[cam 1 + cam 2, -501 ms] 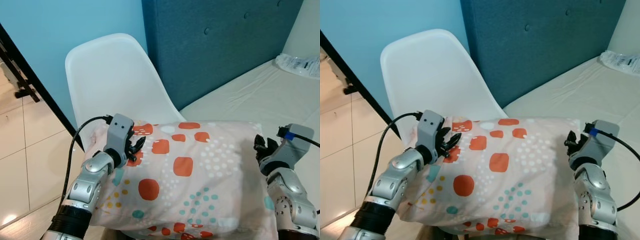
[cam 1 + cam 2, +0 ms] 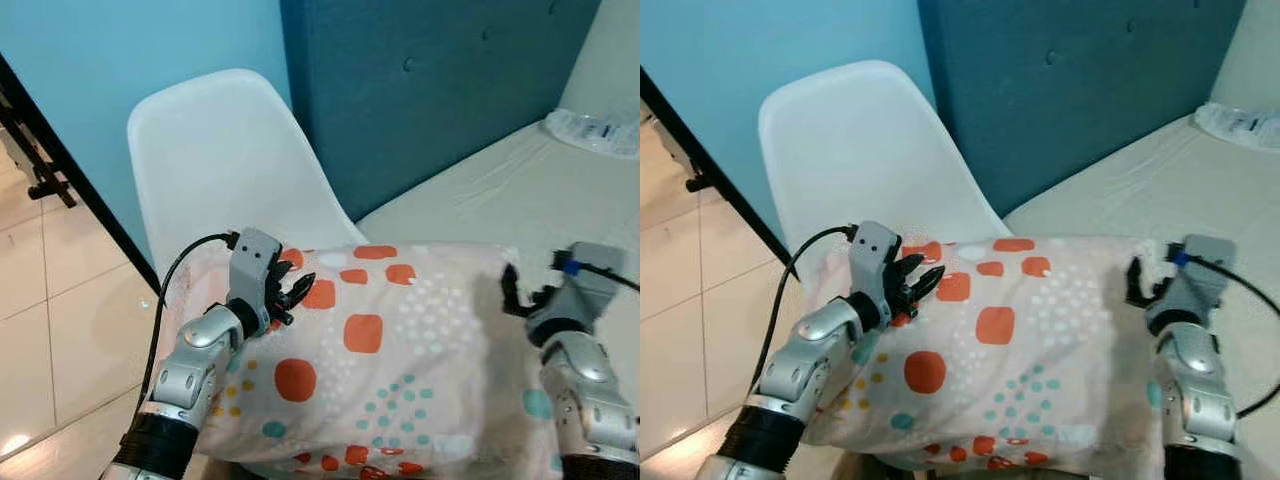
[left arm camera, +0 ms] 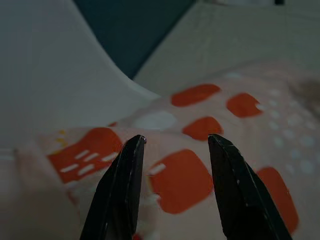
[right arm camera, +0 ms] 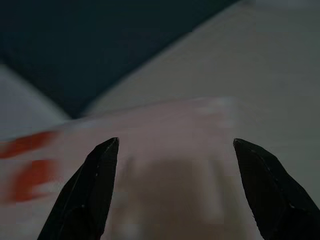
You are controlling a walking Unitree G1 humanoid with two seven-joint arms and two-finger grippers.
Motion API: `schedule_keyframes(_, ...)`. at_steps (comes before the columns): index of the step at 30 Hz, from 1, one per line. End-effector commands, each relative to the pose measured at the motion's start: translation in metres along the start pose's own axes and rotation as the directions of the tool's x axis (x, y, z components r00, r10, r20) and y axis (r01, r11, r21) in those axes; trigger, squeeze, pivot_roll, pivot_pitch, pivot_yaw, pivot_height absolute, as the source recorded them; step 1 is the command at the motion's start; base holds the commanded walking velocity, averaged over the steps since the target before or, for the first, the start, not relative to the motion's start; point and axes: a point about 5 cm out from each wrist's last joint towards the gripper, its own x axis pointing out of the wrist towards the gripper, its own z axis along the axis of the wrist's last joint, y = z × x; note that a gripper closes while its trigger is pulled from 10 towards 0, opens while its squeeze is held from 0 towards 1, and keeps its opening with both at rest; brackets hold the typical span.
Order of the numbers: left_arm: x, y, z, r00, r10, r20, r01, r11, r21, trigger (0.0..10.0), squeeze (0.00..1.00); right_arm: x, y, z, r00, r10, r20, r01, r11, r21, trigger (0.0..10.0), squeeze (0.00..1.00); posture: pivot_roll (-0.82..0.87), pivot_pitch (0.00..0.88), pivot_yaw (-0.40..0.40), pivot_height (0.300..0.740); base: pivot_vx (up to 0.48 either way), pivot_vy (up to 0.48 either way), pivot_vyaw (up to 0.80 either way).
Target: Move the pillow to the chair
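Fingers spread on both sides, left gripper over the pillow's left corner, right gripper at its right edge (neither one clamping cloth), pillow lying across the white chair's seat, against the bed.

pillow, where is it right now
In the left eye view the patterned pillow lies low and centre, in front of the white chair, between the left pincer and right pincer, beside the bed.

Both claws now off the pillow.
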Motion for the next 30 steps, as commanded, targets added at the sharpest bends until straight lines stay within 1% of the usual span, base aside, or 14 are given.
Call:
schedule_keyframes(1,-0.005,0.009,-0.006,0.998,0.064,-0.01,-0.064,0.998,-0.015,10.0,0.0,-0.002,0.017,-0.003,0.994,0.106,-0.005,-0.106,0.993,0.05,10.0,0.0,-0.14,0.104,0.072,0.598,0.0,0.0,0.0)
schedule_keyframes(2,-0.005,0.009,-0.006,0.998,0.064,-0.01,-0.064,0.998,-0.015,10.0,0.0,-0.002,0.017,-0.003,0.994,0.106,-0.005,-0.106,0.993,0.05,10.0,0.0,-0.14,0.104,0.072,0.598,0.0,0.0,0.0)
schedule_keyframes(4,-0.006,0.012,-0.008,0.995,0.097,-0.01,-0.098,0.995,-0.035,10.0,0.0,-0.002,0.025,-0.005,0.99,0.138,0.007,-0.139,0.988,0.075,10.0,0.0,-0.14,0.093,0.065,0.608,0.0,0.0,0.0)
schedule_keyframes(6,-0.008,0.014,-0.012,0.991,0.13,-0.015,-0.13,0.99,-0.046,10.0,0.0,0.001,0.033,-0.01,0.987,0.16,-0.007,-0.159,0.983,0.087,10.0,0.0,-0.13,0.079,0.055,0.618,0.0,0.0,0.0)
schedule_keyframes(8,-0.01,0.015,-0.015,0.989,0.147,-0.021,-0.148,0.988,-0.044,10.0,0.0,0.004,0.04,-0.014,0.984,0.179,-0.018,-0.177,0.98,0.087,10.0,0.0,-0.12,0.074,0.051,0.628,0.0,0.0,0.0)
schedule_keyframes(12,-0.012,0.016,-0.021,0.985,0.166,-0.038,-0.167,0.985,-0.043,10.0,0.0,0.007,0.048,-0.017,0.978,0.209,-0.026,-0.206,0.975,0.087,10.0,0.0,-0.12,0.064,0.046,0.648,0.0,0.0,0.0)
schedule_keyframes(18,-0.013,0.012,-0.025,0.985,0.162,-0.052,-0.165,0.985,-0.042,10.0,0.0,0.009,0.051,-0.019,0.973,0.227,-0.03,-0.223,0.97,0.095,10.0,0.0,-0.11,0.054,0.047,0.673,0.0,0.0,0.0)
schedule_keyframes(22,-0.011,0.007,-0.027,0.99,0.131,-0.058,-0.133,0.99,-0.044,10.0,0.0,0.01,0.053,-0.02,0.973,0.229,-0.032,-0.225,0.97,0.094,10.0,0.0,-0.11,0.051,0.051,0.693,0.0,0.0,0.0)
schedule_keyframes(24,-0.011,0.006,-0.028,0.991,0.122,-0.061,-0.125,0.991,-0.041,10.0,0.0,0.011,0.053,-0.021,0.973,0.227,-0.032,-0.223,0.97,0.093,10.0,0.0,-0.11,0.05,0.053,0.698,0.0,0.0,0.0)
schedule_keyframes(25,-0.01,0.003,-0.03,0.991,0.112,-0.068,-0.115,0.993,-0.038,10.0,0.0,0.012,0.052,-0.023,0.978,0.205,-0.043,-0.201,0.976,0.082,10.0,0.0,-0.12,0.049,0.056,0.698,0.0,0.0,0.0)
schedule_keyframes(30,-0.01,0.003,-0.034,0.989,0.117,-0.092,-0.121,0.992,-0.032,10.0,0.0,0.013,0.05,-0.025,0.983,0.18,-0.046,-0.176,0.981,0.079,10.0,0.0,-0.11,0.048,0.058,0.698,0.0,0.0,0.0)
